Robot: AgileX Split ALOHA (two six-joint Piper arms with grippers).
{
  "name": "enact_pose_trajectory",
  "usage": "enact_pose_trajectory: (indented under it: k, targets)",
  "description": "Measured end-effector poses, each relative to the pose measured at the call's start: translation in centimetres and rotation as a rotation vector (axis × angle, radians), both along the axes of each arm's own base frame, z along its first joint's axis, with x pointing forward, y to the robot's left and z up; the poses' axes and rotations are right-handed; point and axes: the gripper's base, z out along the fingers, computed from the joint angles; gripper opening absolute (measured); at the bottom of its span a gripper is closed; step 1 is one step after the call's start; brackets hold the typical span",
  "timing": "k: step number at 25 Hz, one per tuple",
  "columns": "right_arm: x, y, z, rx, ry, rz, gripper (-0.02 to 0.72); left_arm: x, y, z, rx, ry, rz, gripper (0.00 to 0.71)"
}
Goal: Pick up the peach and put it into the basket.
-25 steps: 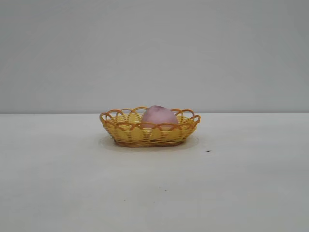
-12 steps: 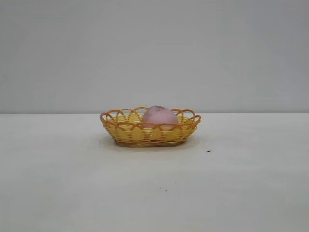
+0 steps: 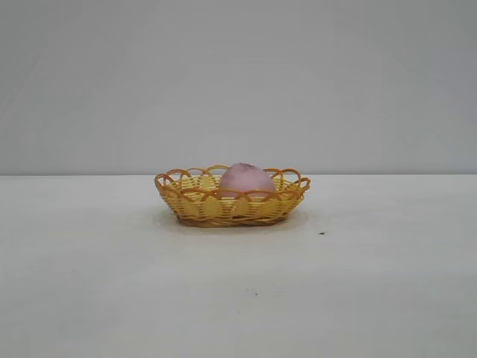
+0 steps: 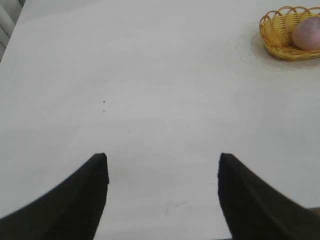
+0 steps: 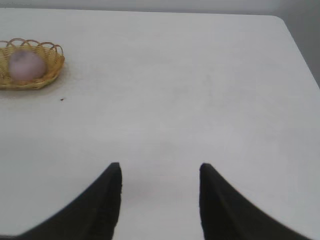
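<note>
The dusty-pink peach (image 3: 246, 179) lies inside the yellow-orange wicker basket (image 3: 195, 203) at the middle of the white table, toward the basket's right side. Both also show in the left wrist view, peach (image 4: 306, 33) in basket (image 4: 275, 31), and in the right wrist view, peach (image 5: 25, 65) in basket (image 5: 54, 64). My left gripper (image 4: 162, 159) is open and empty, far from the basket over bare table. My right gripper (image 5: 160, 167) is open and empty, also far from the basket. Neither arm shows in the exterior view.
A small dark speck (image 3: 321, 233) lies on the white table (image 3: 373, 283) right of the basket. The table's far corner shows in the right wrist view (image 5: 277, 20). A plain grey wall stands behind.
</note>
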Motion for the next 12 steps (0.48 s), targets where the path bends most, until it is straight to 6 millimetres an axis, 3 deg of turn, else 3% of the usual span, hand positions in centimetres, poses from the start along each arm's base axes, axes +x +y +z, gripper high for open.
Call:
enact_pose_trajectory:
  k: [12]
  targets:
    - [0.0, 0.0, 0.0, 0.002, 0.0, -0.001, 0.307, 0.0, -0.06, 0.0, -0.006, 0.0, -0.004, 0.417]
